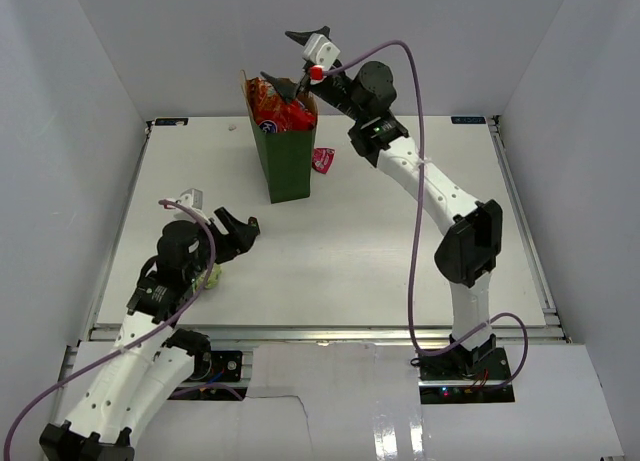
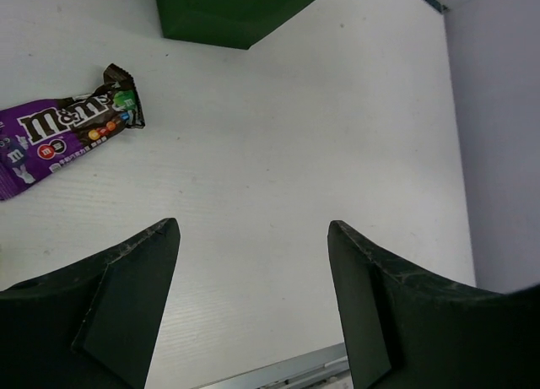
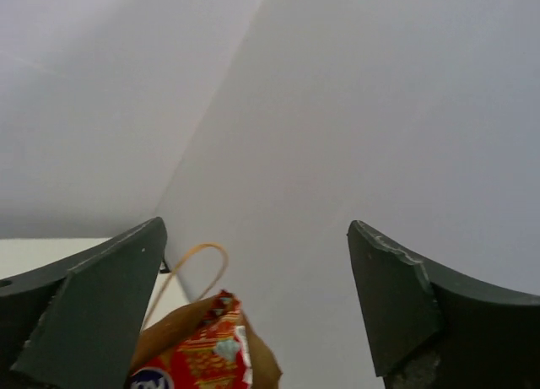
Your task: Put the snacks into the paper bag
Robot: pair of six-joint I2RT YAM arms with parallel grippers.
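Note:
The dark green paper bag [image 1: 286, 163] stands upright at the back middle of the table, with red crinkly bags [image 1: 281, 109] sticking out of its top. My right gripper [image 1: 294, 60] is open and empty just above the bag's mouth. The right wrist view [image 3: 256, 237] shows a red bag [image 3: 198, 359], the brown rim and a loop handle [image 3: 192, 262] below it. A small pink packet [image 1: 323, 160] lies right of the bag. My left gripper [image 1: 240, 231] is open and empty well above the table. Its wrist view [image 2: 253, 237] shows a purple bar [image 2: 61, 134] near the bag's base [image 2: 228, 13]. A light green packet [image 1: 212, 276] lies under my left arm.
White walls close in the table on the left, back and right. The metal front rail [image 1: 320, 331] runs along the near edge. A purple cable [image 1: 415, 181] loops over my right arm.

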